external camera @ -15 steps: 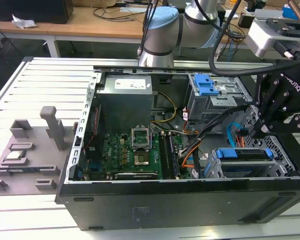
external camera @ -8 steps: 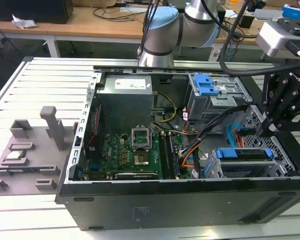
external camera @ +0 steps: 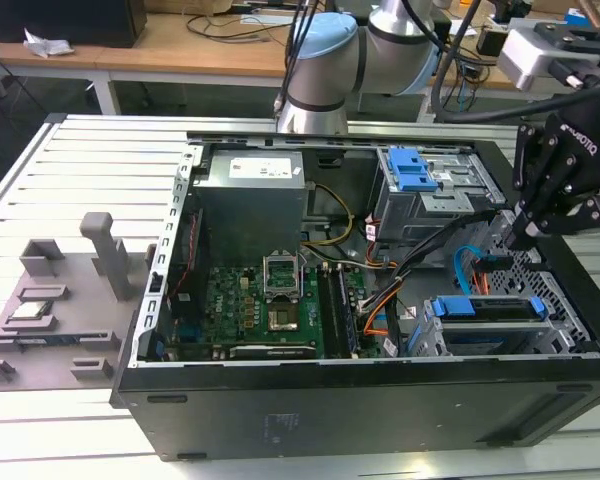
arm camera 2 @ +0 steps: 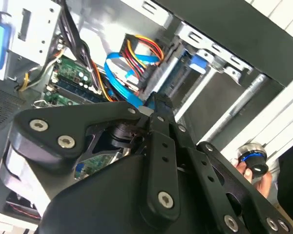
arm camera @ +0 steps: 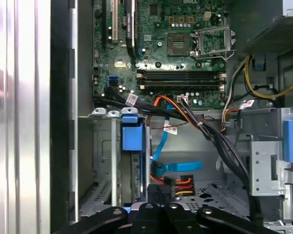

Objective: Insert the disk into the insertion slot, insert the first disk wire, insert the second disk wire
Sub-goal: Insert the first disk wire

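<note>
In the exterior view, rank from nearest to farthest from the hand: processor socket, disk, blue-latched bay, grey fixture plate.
From the hand:
1. disk, in the low cage, exterior view's right.
2. blue-latched bay, toward the back.
3. processor socket, middle of the case.
4. grey fixture plate, outside the case, exterior view's left.

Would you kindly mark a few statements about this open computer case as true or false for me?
1. The disk already sits in the insertion slot. True.
2. The gripper hangs over the power supply. False: it hangs near the insertion slot, at the case's end on the exterior view's right.
3. A light blue cable runs beside the disk. True.
4. The taller bay has a red latch. False: its latch is blue.
</note>
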You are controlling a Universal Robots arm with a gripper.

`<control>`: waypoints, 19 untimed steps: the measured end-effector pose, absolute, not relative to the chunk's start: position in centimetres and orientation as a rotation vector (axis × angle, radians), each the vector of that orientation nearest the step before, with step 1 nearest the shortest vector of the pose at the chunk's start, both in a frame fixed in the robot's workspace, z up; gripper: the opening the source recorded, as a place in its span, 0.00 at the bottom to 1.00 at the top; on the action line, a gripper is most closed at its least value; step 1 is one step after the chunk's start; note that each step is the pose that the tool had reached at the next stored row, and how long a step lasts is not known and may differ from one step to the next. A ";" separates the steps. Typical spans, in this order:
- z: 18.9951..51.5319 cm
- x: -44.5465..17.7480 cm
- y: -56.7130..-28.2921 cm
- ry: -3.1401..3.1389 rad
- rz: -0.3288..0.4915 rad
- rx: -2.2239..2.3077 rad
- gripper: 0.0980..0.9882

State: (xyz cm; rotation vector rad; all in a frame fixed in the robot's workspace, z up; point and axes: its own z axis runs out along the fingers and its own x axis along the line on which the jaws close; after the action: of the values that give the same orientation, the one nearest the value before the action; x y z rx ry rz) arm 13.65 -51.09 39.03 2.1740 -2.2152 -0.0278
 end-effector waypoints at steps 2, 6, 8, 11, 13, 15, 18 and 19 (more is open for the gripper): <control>38.4 13.9 -50.4 -2.212 -0.020 2.170 0.01; 37.4 14.3 -49.6 -2.202 0.002 2.160 0.01; 37.0 14.3 -49.6 -2.201 0.005 2.158 0.01; 36.8 14.3 -49.6 -2.200 0.008 2.157 0.01; 36.8 14.3 -49.6 -2.200 0.008 2.157 0.01; 36.8 14.3 -49.6 -2.200 0.008 2.157 0.01; 36.8 14.3 -49.6 -2.199 0.008 2.157 0.15; 36.8 14.3 -49.6 -2.199 0.008 2.157 0.15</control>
State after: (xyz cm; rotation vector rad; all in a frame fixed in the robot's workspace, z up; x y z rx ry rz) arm 14.33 -49.57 36.78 2.1570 -2.1994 0.0083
